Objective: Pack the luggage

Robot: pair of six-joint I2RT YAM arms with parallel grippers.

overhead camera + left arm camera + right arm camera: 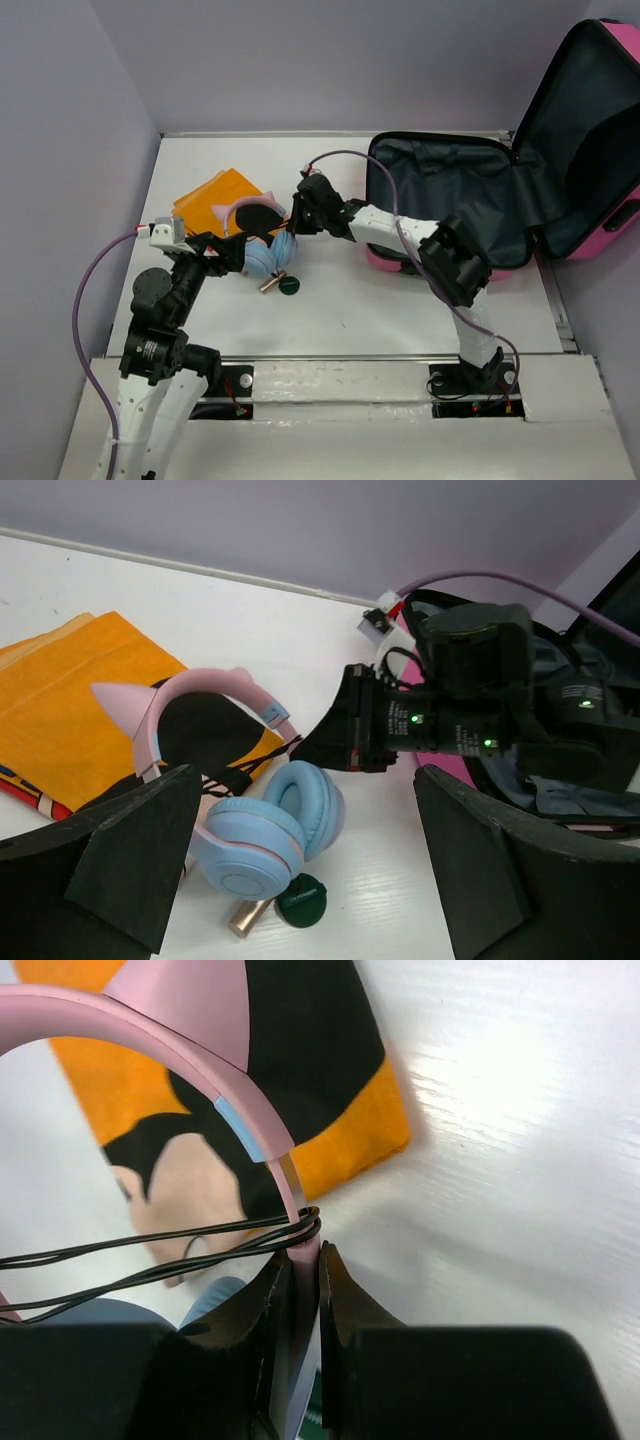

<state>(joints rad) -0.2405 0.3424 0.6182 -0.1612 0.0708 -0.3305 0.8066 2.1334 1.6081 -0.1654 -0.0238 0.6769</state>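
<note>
White table surface is bounded by lavender walls. The luggage is located at 2 o'clock on the table in the top view, with its lid raised at the right, its dark lining exposed and nothing seen inside.

The right gripper is clamped on the pink stem of the cat-ear headphones, at 10 o'clock from table centre. A black cable crosses the stem just at its fingertips. The left gripper is held with jaws apart and empty, at 9 o'clock of the headphones.

The shell is judged stiff, smooth and light (the wheels may let it roll if pushed), so it is best taken by the rim or a handle. The headphones are judged light but hinged. The loose cable is likely to snag on the zipper band.
</note>
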